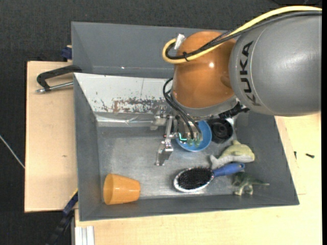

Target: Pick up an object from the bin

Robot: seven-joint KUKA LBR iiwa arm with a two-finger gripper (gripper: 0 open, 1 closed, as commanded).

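My gripper hangs below the arm's orange cover, low over bare bin floor near the middle of the bin. Nothing shows in it. Just to its right lies a blue round dish, partly hidden under the arm. A black oval hairbrush with a blue handle lies to the lower right of the gripper, apart from it. An orange plastic cup lies on its side in the front left corner.
A cream soft toy lies right of the brush, and a small green toy figure sits in the front right corner. A black round thing lies beside the blue dish. The arm covers the back right of the bin.
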